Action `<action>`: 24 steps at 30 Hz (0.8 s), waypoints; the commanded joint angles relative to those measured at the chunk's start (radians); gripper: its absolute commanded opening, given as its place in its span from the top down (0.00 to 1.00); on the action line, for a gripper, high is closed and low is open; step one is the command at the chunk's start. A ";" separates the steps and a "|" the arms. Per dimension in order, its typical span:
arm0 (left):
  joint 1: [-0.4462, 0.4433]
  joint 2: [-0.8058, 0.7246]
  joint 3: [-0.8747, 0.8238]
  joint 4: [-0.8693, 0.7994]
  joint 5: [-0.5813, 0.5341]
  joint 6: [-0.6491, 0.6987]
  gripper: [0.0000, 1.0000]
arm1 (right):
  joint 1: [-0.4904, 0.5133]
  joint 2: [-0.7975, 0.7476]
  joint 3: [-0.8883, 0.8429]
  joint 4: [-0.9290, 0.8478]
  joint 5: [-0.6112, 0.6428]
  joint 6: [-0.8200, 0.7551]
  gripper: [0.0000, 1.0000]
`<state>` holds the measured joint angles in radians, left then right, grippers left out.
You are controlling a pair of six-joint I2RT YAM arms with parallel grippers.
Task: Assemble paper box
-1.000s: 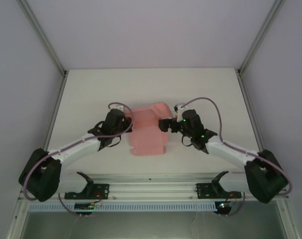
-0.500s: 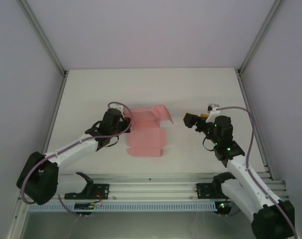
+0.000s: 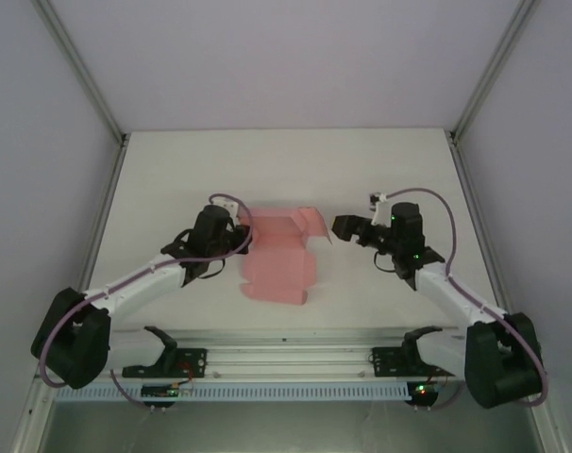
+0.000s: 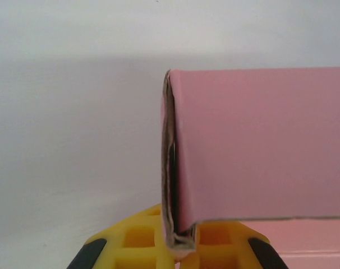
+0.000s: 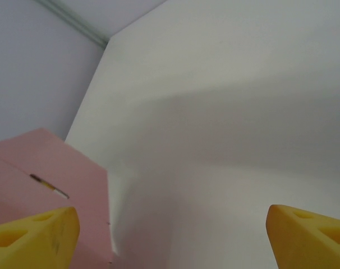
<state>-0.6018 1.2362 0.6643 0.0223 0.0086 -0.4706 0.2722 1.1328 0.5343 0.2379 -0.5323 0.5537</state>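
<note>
The paper box (image 3: 278, 257) is a pink die-cut card lying mid-table, with its far flaps partly raised. My left gripper (image 3: 241, 238) is shut on the folded left wall of the paper box (image 4: 260, 145); the doubled card edge stands upright, pinched between the yellow fingertips (image 4: 131, 241). My right gripper (image 3: 343, 226) hovers open just right of the card's raised right flap, touching nothing. In the right wrist view the pink card (image 5: 46, 174) sits at the lower left, beside one yellow fingertip (image 5: 35, 232), and the gap between the fingers holds bare table.
The white table (image 3: 286, 165) is walled by pale panels on three sides, with metal posts (image 3: 78, 75) at the back corners. An aluminium rail (image 3: 286, 359) carrying the arm bases runs along the near edge.
The right arm pulled away from the card to the right, then swung back toward its right flap, open. The left gripper kept its hold and barely moved.
</note>
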 commanded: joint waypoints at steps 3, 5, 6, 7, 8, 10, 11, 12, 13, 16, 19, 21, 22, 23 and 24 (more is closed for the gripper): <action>0.004 0.003 0.021 0.019 0.020 0.010 1.00 | 0.090 0.073 0.095 0.005 -0.091 -0.083 0.15; 0.004 0.007 0.025 0.019 0.023 0.009 1.00 | 0.120 0.101 0.110 0.003 -0.105 -0.101 0.16; 0.004 0.008 0.026 0.021 0.023 0.008 1.00 | 0.135 0.114 0.115 0.006 -0.108 -0.105 0.17; 0.005 0.012 0.027 0.020 0.025 0.008 1.00 | 0.150 0.126 0.118 0.010 -0.110 -0.109 0.17; 0.004 0.014 0.028 0.025 0.030 0.007 1.00 | 0.165 0.143 0.124 0.020 -0.109 -0.110 0.17; 0.005 0.019 0.030 0.034 0.046 0.007 1.00 | 0.193 0.179 0.135 0.039 -0.110 -0.113 0.19; 0.005 0.022 0.031 0.037 0.053 0.007 1.00 | 0.208 0.199 0.143 0.048 -0.097 -0.112 0.19; 0.005 0.021 0.031 0.039 0.061 0.005 1.00 | 0.222 0.217 0.149 0.057 -0.084 -0.112 0.19; 0.005 0.025 0.032 0.042 0.065 0.006 1.00 | 0.232 0.235 0.158 0.064 -0.072 -0.113 0.21; 0.003 0.027 0.034 0.042 0.072 0.001 1.00 | 0.265 0.285 0.192 0.056 -0.008 -0.106 0.23; 0.003 0.024 0.034 0.036 0.067 -0.003 1.00 | 0.283 0.305 0.217 0.017 0.026 -0.111 0.24; 0.003 0.022 0.034 0.028 0.053 -0.008 1.00 | 0.286 0.298 0.221 -0.014 0.036 -0.115 0.24; 0.003 0.022 0.036 0.018 0.038 -0.012 1.00 | 0.286 0.286 0.219 -0.037 0.039 -0.124 0.24; 0.003 0.021 0.039 0.008 0.024 -0.011 1.00 | 0.284 0.270 0.213 -0.052 0.054 -0.134 0.24; 0.003 0.022 0.042 -0.006 0.006 -0.014 1.00 | 0.280 0.250 0.207 -0.068 0.071 -0.146 0.24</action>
<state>-0.5758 1.2716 0.6643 -0.0132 -0.0360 -0.4793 0.5346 1.4136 0.7250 0.2363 -0.5091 0.4488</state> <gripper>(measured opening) 0.055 0.761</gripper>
